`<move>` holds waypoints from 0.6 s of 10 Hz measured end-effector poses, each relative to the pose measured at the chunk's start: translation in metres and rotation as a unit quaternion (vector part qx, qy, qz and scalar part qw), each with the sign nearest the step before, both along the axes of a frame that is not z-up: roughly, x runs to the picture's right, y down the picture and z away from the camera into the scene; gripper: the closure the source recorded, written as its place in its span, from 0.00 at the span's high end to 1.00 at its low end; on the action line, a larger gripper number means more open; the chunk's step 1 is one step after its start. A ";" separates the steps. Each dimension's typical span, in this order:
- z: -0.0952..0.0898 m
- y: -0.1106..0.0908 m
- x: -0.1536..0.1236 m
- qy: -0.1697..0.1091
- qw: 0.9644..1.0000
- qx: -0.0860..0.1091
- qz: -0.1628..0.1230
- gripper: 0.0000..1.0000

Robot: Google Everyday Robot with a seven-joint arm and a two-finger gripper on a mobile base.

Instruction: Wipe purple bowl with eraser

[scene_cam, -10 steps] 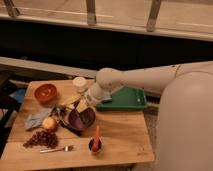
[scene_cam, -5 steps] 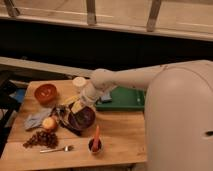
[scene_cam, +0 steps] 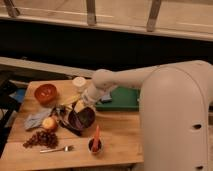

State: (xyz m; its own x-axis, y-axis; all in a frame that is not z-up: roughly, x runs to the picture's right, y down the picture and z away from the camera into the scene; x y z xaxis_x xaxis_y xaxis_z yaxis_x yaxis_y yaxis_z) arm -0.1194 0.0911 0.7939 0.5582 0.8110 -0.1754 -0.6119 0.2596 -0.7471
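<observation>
The purple bowl [scene_cam: 81,120] sits on the wooden table [scene_cam: 120,137], left of centre. My gripper [scene_cam: 71,107] reaches down from the white arm [scene_cam: 125,80] to the bowl's far rim, low over it. The gripper's dark tip lies against the bowl's edge. I cannot make out the eraser as a separate thing; it is hidden at the gripper or out of view.
An orange-red bowl [scene_cam: 45,93] and a white cup [scene_cam: 79,82] stand at the back left. A green tray [scene_cam: 121,100] lies behind the arm. A grey-blue cloth [scene_cam: 34,119], a peach [scene_cam: 49,123], grapes [scene_cam: 41,138], a fork [scene_cam: 57,149] and a small cup holding a carrot [scene_cam: 95,144] lie at the front left.
The arm has hardly moved, and the gripper has come down a little at the bowl's far rim. The bowl stays in place.
</observation>
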 end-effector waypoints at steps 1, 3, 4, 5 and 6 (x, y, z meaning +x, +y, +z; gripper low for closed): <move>0.001 -0.004 0.000 0.003 1.000 0.005 0.003 0.12; 0.000 -0.007 -0.006 0.000 1.000 0.011 0.004 0.12; -0.004 -0.003 -0.015 -0.011 1.000 0.011 0.003 0.12; -0.010 0.004 -0.024 -0.022 1.000 0.009 0.000 0.12; -0.014 0.011 -0.031 -0.031 0.999 0.006 -0.004 0.12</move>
State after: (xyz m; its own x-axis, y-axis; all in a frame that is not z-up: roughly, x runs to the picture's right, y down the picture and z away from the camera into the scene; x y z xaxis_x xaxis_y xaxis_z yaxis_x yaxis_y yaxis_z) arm -0.1507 0.1024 0.7796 0.5736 0.8087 -0.1303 -0.5629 0.2735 -0.7800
